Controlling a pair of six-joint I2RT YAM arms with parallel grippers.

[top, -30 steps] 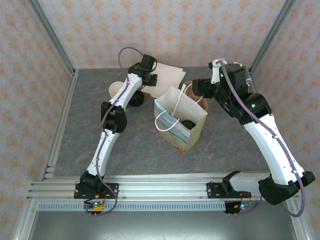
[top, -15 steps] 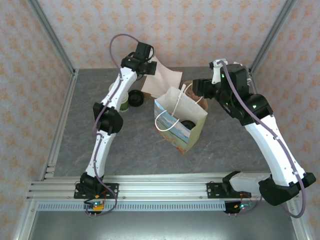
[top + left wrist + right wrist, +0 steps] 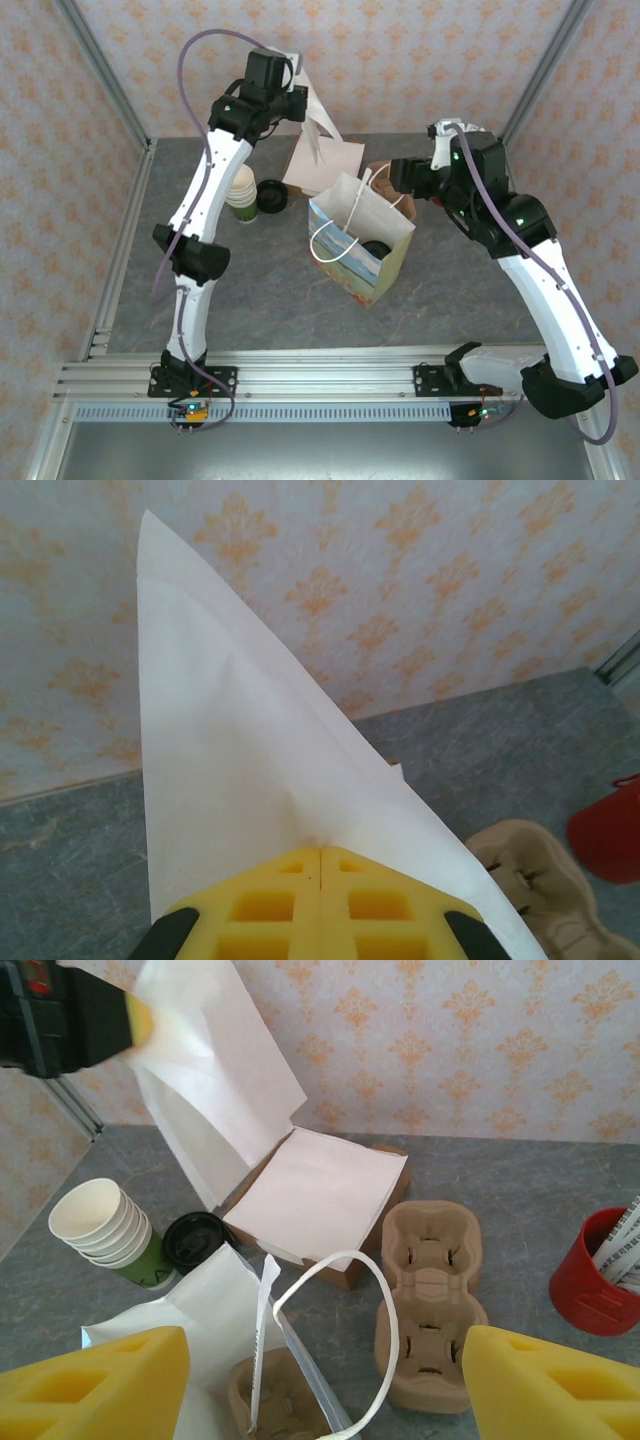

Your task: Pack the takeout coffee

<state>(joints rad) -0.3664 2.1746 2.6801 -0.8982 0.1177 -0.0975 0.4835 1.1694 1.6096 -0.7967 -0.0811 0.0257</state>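
Left gripper (image 3: 320, 875) clenched on a white paper sheet (image 3: 230, 760), held high near the back wall | right gripper (image 3: 325, 1385) spread wide, grasping nothing, above the paper bag (image 3: 350, 270) | takeout coffee (image 3: 375, 248) sits inside that bag, black lid showing.

You're looking at a grey marbled tabletop (image 3: 270, 300) boxed in by walls (image 3: 400, 60) papered pink with orange motifs. Aluminium posts (image 3: 103, 70) rise at the far corners, and a slotted rail (image 3: 330, 375) runs along the near edge.
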